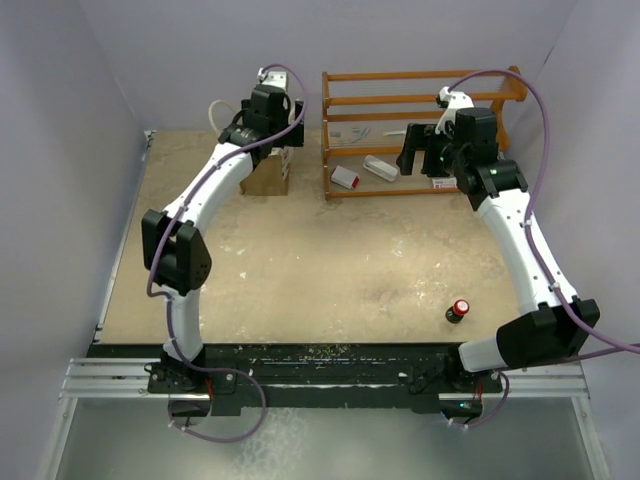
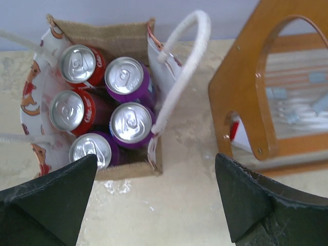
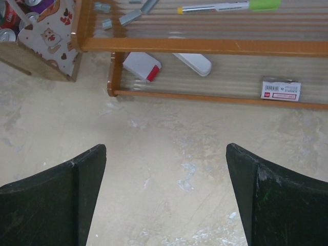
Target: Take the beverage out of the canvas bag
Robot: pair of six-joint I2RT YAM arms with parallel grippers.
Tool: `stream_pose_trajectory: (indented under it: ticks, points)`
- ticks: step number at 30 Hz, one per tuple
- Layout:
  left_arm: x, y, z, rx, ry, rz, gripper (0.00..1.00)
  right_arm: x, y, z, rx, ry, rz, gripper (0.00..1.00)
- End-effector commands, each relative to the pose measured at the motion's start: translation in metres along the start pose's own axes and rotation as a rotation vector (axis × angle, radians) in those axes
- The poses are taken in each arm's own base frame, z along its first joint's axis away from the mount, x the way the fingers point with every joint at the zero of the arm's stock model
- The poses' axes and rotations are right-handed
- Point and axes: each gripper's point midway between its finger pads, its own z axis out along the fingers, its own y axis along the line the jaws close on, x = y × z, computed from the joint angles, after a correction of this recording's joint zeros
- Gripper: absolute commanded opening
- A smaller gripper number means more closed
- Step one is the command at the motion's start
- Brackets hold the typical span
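The canvas bag (image 2: 110, 38) stands upright and open on the table, with white rope handles (image 2: 180, 66). It holds several beverage cans, red ones (image 2: 78, 63) on the left and purple ones (image 2: 131, 123) on the right, all upright. My left gripper (image 2: 156, 159) hovers open just above and in front of the bag, touching nothing. In the top view the left gripper (image 1: 268, 140) covers most of the bag (image 1: 262, 182). My right gripper (image 3: 165, 148) is open over bare table in front of the rack, with the bag (image 3: 43, 54) off to its far left.
A wooden rack (image 1: 420, 130) stands to the right of the bag, close to its handle. On it lie a white-and-red item (image 3: 142, 66), a white stick (image 3: 193, 64), a small card (image 3: 280, 89) and a marker (image 3: 230, 6). One red-topped can (image 1: 458, 310) stands near the right arm's base.
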Motion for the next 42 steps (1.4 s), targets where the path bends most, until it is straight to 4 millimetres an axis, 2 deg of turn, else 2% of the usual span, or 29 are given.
stream_pose_trajectory:
  ticks: [1,5,14,25,37,42]
  points:
    - [-0.033,0.018,0.014,-0.086,-0.09,0.013,0.99,-0.025,0.013,-0.018,-0.068,-0.081,-0.057,1.0]
    - [-0.025,0.023,0.029,-0.116,-0.072,0.026,1.0,-0.027,0.016,-0.023,-0.078,-0.087,-0.088,1.0]
    - [0.005,0.037,0.031,-0.131,0.02,-0.044,0.99,-0.028,0.023,-0.018,-0.108,-0.094,-0.119,1.0]
    - [0.046,0.033,0.042,-0.072,0.197,-0.037,0.99,-0.024,0.028,-0.01,-0.132,-0.077,-0.116,1.0]
    - [0.073,0.033,0.036,-0.032,0.322,0.071,1.0,-0.018,0.033,-0.003,-0.148,-0.056,-0.114,1.0]
    - [0.082,0.035,0.034,-0.025,0.36,0.107,0.94,-0.017,0.036,0.0,-0.155,-0.048,-0.113,1.0]
